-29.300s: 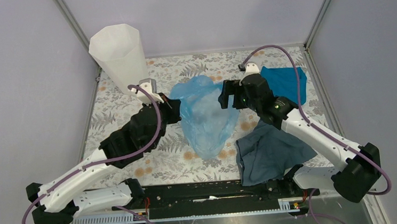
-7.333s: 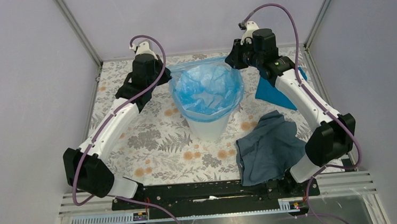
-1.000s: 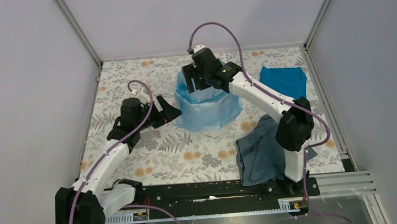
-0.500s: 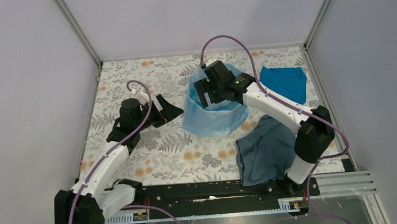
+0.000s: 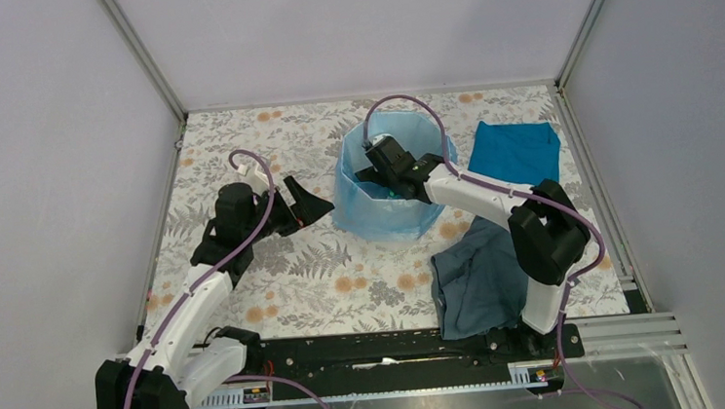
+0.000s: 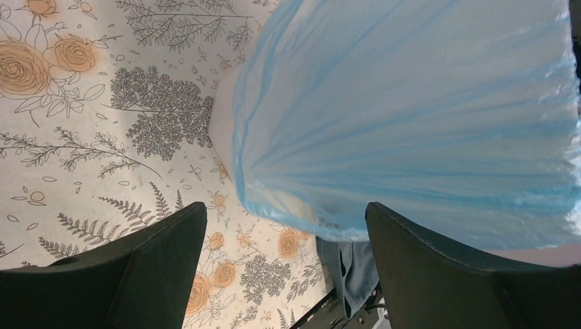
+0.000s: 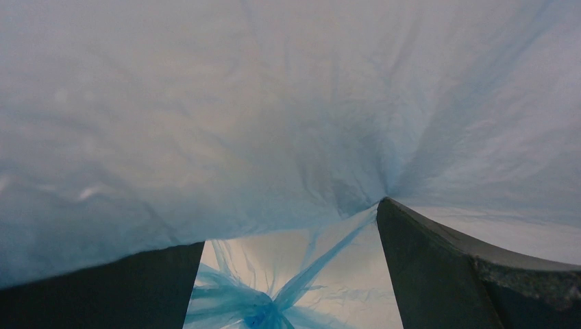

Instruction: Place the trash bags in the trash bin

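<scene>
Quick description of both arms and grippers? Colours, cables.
Left arm and right arm match: white links, black joint housings, a purple cable looping along each. Left gripper and right gripper have black, wedge-shaped fingers.

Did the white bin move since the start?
Yes. The trash bin went from the far-left corner of the table toward the middle, nearer the teal cloth.
</scene>
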You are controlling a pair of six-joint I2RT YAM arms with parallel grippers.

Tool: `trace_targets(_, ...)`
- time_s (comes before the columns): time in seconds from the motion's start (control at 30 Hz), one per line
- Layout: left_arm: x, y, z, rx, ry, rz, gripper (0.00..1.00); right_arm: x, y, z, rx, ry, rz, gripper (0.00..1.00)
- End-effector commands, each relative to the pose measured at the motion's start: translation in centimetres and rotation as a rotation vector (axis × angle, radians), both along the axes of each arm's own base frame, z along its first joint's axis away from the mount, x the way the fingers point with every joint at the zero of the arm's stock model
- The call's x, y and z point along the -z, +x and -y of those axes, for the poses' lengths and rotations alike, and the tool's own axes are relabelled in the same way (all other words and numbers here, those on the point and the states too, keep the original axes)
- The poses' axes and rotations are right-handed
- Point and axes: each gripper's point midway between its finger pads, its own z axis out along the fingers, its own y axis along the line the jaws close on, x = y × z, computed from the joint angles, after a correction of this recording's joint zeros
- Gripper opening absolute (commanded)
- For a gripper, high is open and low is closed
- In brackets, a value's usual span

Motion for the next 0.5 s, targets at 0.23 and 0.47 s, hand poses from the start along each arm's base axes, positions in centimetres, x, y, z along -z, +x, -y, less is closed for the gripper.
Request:
trace_targets(0.23,-2.9,0.2,0.4,0.031,-0.008,0.083,0.92,-3.6,0.7,-1.6,0.02,0.101,0.046,1.0)
trace_targets(0.47,-2.5,0.3,0.8,0.059,-0.015,0.066,0.93,-9.8,0.1,-0.4,0.034,0.121,0.102,1.0)
